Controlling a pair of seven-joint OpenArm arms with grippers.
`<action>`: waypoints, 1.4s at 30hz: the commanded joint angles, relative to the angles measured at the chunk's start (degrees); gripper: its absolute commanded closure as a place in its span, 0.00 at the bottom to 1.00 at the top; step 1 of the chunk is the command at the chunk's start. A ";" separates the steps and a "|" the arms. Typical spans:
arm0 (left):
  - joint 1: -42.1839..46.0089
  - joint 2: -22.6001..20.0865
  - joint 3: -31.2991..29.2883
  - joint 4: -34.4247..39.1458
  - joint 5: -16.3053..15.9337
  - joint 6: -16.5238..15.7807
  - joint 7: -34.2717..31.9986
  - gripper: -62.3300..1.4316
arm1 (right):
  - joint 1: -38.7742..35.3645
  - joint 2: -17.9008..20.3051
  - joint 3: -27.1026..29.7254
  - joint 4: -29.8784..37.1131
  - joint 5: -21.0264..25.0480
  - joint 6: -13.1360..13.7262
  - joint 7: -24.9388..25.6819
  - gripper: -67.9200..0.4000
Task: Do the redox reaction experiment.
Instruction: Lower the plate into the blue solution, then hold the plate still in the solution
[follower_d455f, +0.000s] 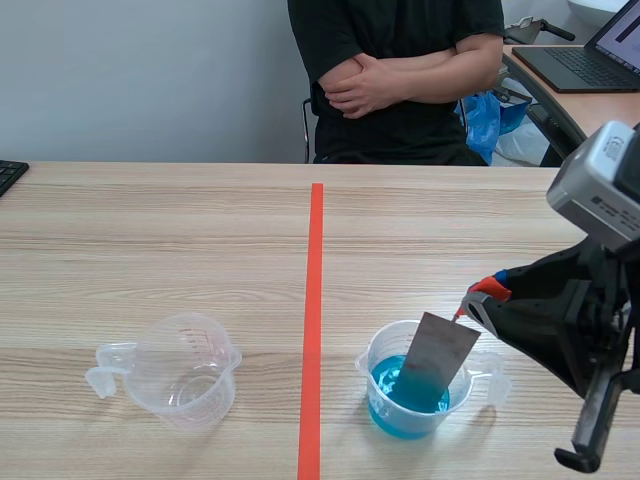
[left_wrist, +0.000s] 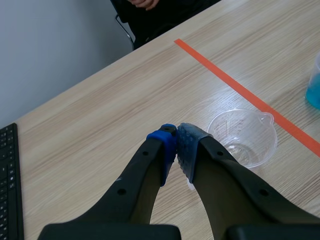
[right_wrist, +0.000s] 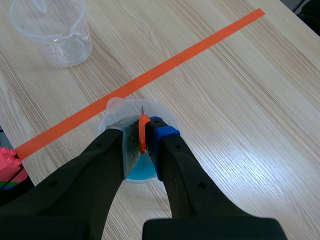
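Pale wood-grain table fills the view, split by an orange tape line, with a person sitting across it, arms folded. A keyboard sits at the far left edge.

On the right of the line stands a clear plastic cup partly filled with blue liquid. A thin grey metal sheet stands tilted in it, its lower end under the liquid and its upper end leaning out toward the right arm. The right gripper is clamped on a red piece at that upper end, the fingers pressed on either side of the piece, above the cup's mouth.

The sheet looks light and stiff, probably with sharp edges, and its wetted end is likely slippery. The red piece at the upper end, where it is now pinched, seems the sensible place to hold it, since a grip lower down would put the pads in the liquid. The cup looks light and thin-walled, so any sideways push of the sheet against its rim could tip it or slop the liquid.

Left of the line is an empty cup of the same kind, upright. The left gripper hangs just short of it with its fingers together, holding nothing.
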 joint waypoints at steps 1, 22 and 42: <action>0.13 0.11 0.33 0.09 -0.85 -0.09 -0.63 0.91 | 0.55 0.48 0.09 0.55 -0.31 0.42 0.68 0.97; 0.13 0.11 0.33 0.09 -0.85 -0.09 -0.63 0.91 | 0.55 0.48 0.09 0.55 -0.31 0.42 1.51 0.97; 0.13 0.09 0.33 0.09 -0.85 -0.09 -0.63 0.91 | 0.55 0.48 0.22 0.55 -0.28 0.42 1.73 0.97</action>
